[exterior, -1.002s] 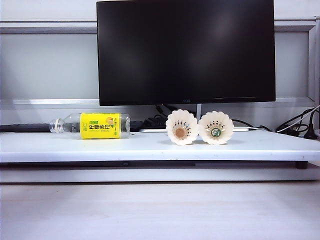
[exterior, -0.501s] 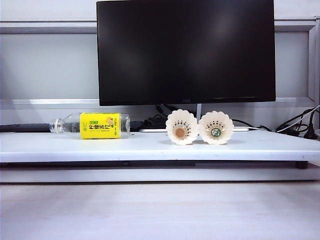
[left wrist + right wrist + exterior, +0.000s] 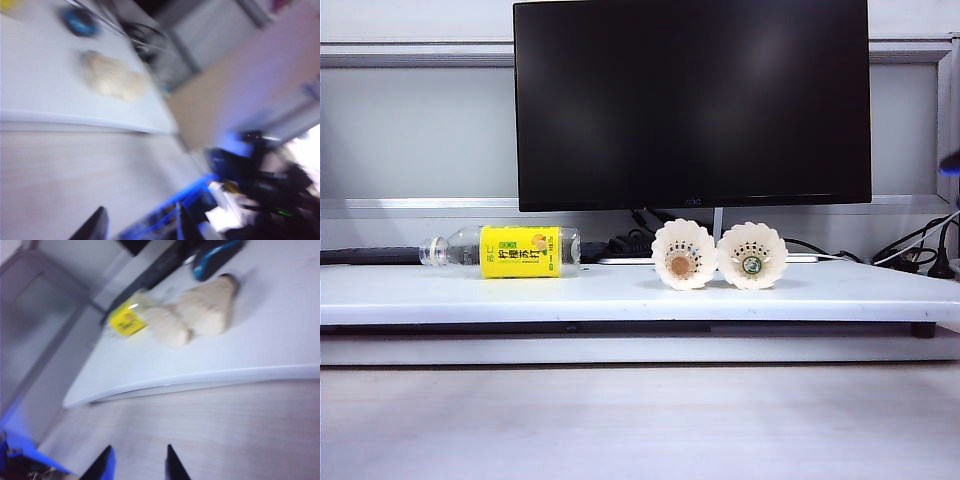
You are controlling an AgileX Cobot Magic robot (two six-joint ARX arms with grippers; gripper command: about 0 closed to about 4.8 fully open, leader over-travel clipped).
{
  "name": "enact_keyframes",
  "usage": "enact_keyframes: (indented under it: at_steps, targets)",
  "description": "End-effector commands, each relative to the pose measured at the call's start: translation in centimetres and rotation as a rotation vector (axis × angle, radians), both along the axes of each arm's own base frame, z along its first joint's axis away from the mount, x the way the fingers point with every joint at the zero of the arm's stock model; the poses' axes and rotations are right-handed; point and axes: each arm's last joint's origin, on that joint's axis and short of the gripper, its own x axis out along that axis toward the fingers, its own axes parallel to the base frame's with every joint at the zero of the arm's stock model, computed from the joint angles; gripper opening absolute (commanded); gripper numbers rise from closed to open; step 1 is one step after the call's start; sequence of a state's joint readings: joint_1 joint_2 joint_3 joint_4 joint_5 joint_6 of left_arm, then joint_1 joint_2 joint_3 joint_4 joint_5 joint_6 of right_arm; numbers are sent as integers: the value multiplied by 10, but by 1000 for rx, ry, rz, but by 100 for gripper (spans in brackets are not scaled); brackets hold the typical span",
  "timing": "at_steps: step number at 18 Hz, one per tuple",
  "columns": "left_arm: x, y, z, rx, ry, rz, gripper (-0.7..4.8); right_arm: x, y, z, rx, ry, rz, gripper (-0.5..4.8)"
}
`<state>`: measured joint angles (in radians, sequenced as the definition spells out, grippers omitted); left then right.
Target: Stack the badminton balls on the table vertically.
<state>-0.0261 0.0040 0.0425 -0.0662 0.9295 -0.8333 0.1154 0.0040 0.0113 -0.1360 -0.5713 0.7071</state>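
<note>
Two badminton balls lie on their sides, touching, on the white table [image 3: 470, 290] below the monitor, with their skirts toward the exterior camera. The left one [image 3: 684, 254] shows a brown centre and the right one [image 3: 752, 255] a green centre. The blurred left wrist view shows them as a pale pair [image 3: 112, 80] far from my left gripper [image 3: 141, 222], which is open and holds nothing. In the right wrist view the pair [image 3: 192, 315] also lies well ahead of my right gripper [image 3: 138, 455], open and empty over the wood-grain surface. Neither gripper shows in the exterior view.
A clear bottle with a yellow label [image 3: 510, 251] lies on the table's left part. A black monitor [image 3: 692, 100] stands behind the shuttlecocks, with cables [image 3: 910, 255] at the right. A blue-black mouse [image 3: 215, 255] sits behind them. The pale wood-grain surface [image 3: 620, 420] lies nearer the camera.
The shuttlecocks and bottle have not moved. A small blue blur has appeared at the right edge of the exterior view.
</note>
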Motion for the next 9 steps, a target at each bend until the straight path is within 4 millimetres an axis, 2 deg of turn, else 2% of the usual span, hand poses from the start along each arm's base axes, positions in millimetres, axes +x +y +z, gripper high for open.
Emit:
enact_keyframes:
  at_steps: [1, 4, 6, 8, 9]
  targets:
    - [-10, 0, 35, -7, -122, -30, 252, 0, 1, 11, 42, -93, 34, 135]
    - [-22, 0, 67, 3, -239, -39, 255, -1, 2, 12, 64, -80, 63, 135]
    - [-29, 0, 82, 1, -274, -37, 258, -1, 2, 9, 134, 19, 65, 134]
    - [-33, 0, 90, 1, -247, -31, 328, -1, 2, 8, 193, 81, 60, 135]
    - [-33, 0, 92, 5, -223, -34, 343, -1, 2, 9, 204, 90, 61, 134]
